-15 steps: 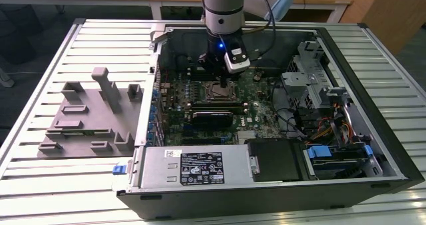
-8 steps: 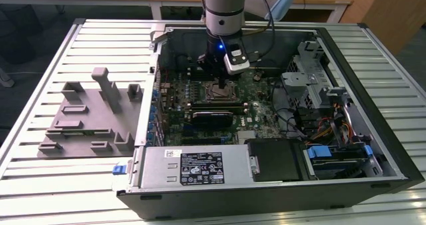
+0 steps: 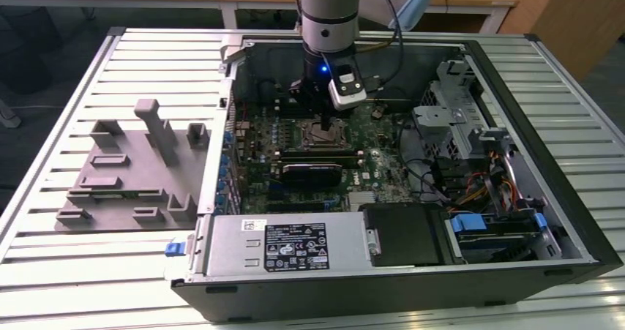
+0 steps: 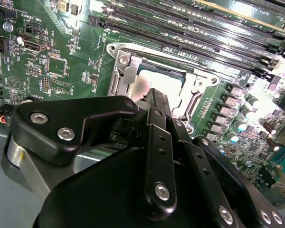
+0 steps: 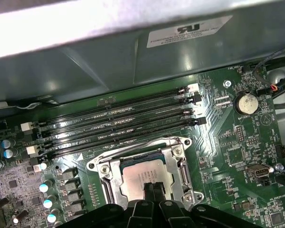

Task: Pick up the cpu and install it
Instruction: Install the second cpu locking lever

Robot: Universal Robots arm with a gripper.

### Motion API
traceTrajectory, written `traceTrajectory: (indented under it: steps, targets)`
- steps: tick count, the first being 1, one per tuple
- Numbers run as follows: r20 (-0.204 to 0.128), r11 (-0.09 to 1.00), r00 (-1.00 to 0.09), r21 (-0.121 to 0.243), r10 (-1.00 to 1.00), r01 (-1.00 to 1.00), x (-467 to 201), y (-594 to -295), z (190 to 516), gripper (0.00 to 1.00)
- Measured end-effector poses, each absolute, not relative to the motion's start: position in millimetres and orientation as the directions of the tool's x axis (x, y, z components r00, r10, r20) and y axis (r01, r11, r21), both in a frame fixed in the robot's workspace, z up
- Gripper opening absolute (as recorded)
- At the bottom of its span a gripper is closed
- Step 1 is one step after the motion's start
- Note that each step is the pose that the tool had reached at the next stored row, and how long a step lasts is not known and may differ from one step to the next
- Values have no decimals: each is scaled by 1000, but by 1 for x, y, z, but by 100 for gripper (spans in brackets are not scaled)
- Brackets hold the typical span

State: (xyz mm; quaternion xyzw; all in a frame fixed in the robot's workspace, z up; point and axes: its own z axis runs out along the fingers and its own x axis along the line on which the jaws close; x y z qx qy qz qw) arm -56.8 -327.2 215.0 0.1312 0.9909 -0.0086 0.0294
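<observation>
Legible "RU" mark on the white label.

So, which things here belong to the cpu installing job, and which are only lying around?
Belong to the job:
- cpu, sitting in the socket frame
- tool, directly over the cpu

Only lying around:
- grey fixture blocks beside the case
- empty memory slots
- coin battery
- power supply

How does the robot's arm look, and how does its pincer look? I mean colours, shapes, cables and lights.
In the exterior view, the arm is a silver-grey cylinder with a dark ring at the joint. Below it sits a black wrist section with a small blue light, a white and black box clamped on its side, and a black cable looping beside it. In the second wrist view, the pincer is matte black metal linkage with silver screw heads.
</observation>
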Motion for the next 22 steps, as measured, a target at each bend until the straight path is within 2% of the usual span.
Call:
traceTrajectory:
  steps: [8,22]
  targets:
    - [-60,965,-964,-10,260,261,-57,-327,216,11]
    - [-61,965,-964,-9,260,261,-57,-327,239,11]
